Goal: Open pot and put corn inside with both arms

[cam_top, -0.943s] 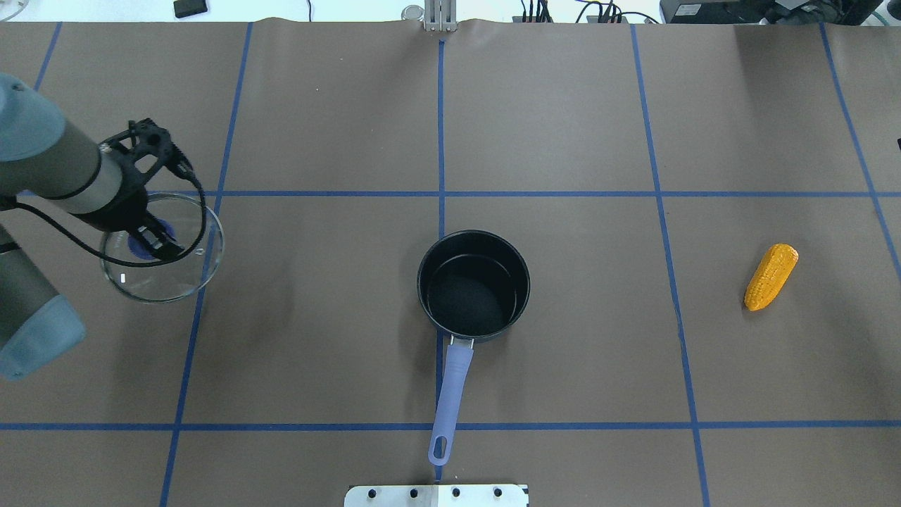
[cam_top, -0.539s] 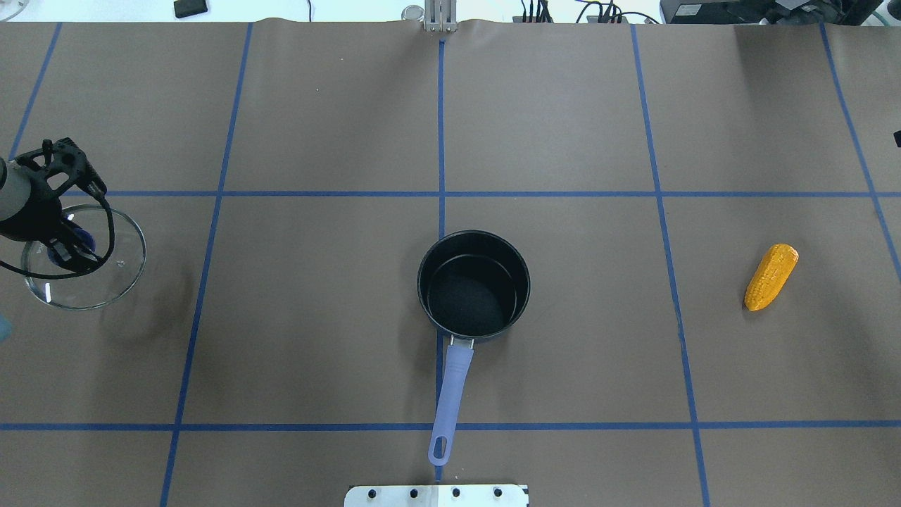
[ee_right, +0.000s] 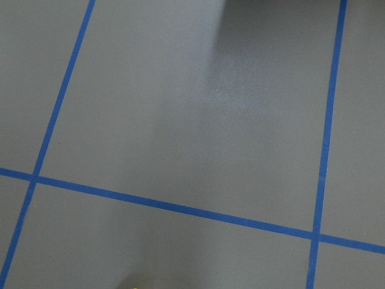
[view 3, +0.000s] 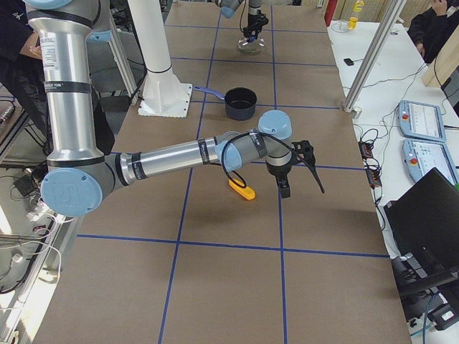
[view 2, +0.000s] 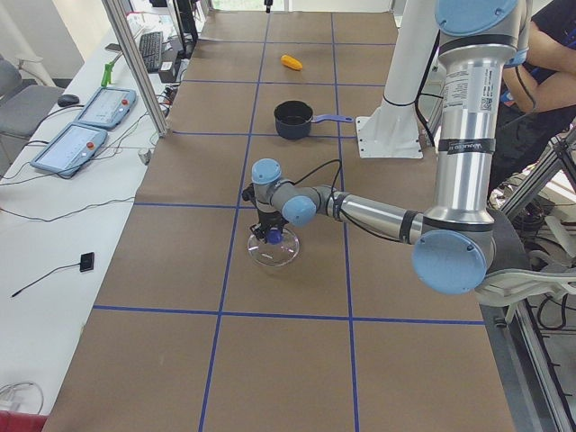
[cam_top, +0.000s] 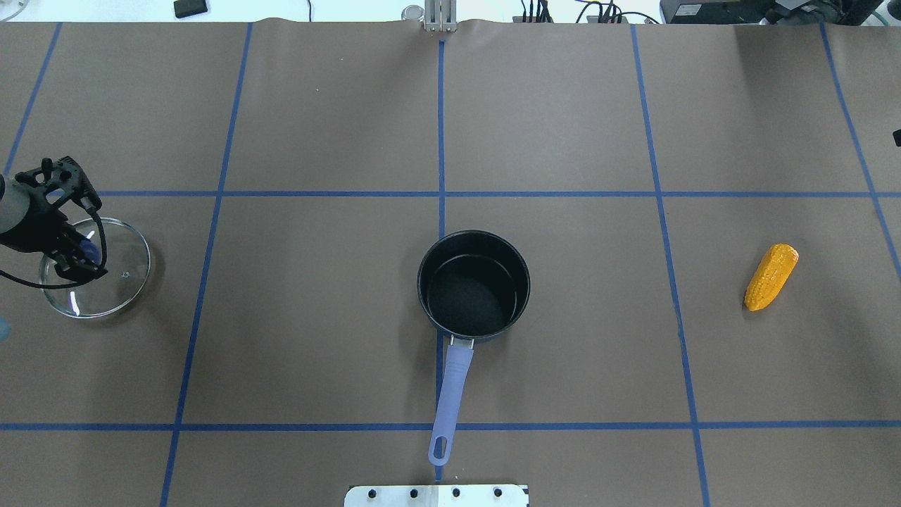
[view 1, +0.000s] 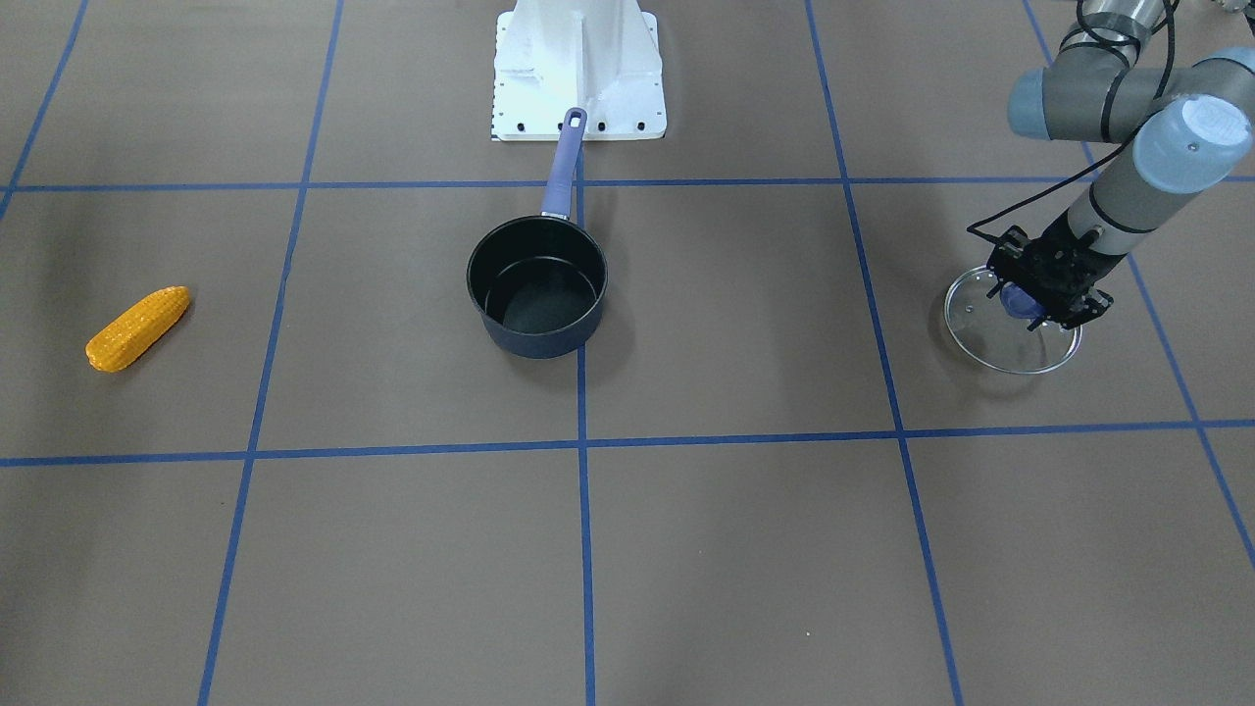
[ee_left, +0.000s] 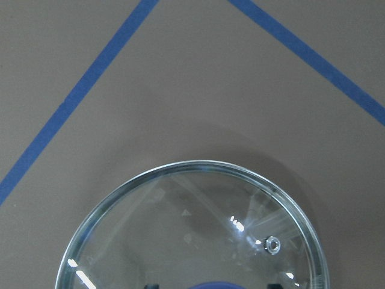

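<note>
L pincer point(cam_top: 79, 258) clamped on glass lid point(cam_top: 121, 282) knob; pot point(cam_top: 473, 289) uncovered.

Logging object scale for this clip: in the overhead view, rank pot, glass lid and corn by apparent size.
1. Pot, handle included.
2. Glass lid; its disc looks about as wide as the pot's bowl.
3. Corn, clearly smallest.

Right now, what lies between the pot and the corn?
Nothing but bare brown table paper and one blue tape line, from the pot to the corn; the overhead view shows it.
</note>
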